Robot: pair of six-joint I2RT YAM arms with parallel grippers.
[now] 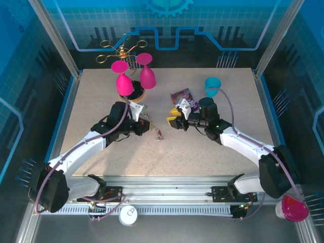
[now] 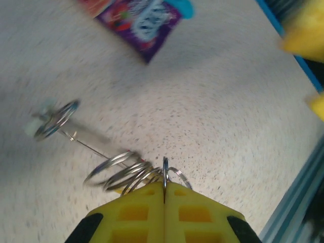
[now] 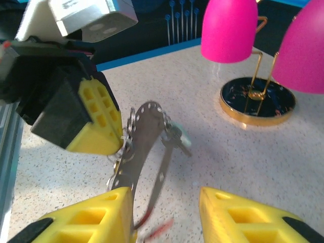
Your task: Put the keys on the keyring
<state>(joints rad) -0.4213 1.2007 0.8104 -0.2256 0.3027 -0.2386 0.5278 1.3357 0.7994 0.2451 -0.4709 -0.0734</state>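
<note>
Pinching the keyring [image 2: 123,172], the left gripper [image 2: 164,191] faces the parted right gripper [image 3: 165,201].

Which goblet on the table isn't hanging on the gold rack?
The teal goblet, right of the purple packet; both pink goblets hang upside down on the rack.

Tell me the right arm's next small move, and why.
Probably reach the right gripper over to the bunch hanging from the left gripper and pinch it: its fingers stand open, while the left gripper holds the keyring by its rings.
</note>
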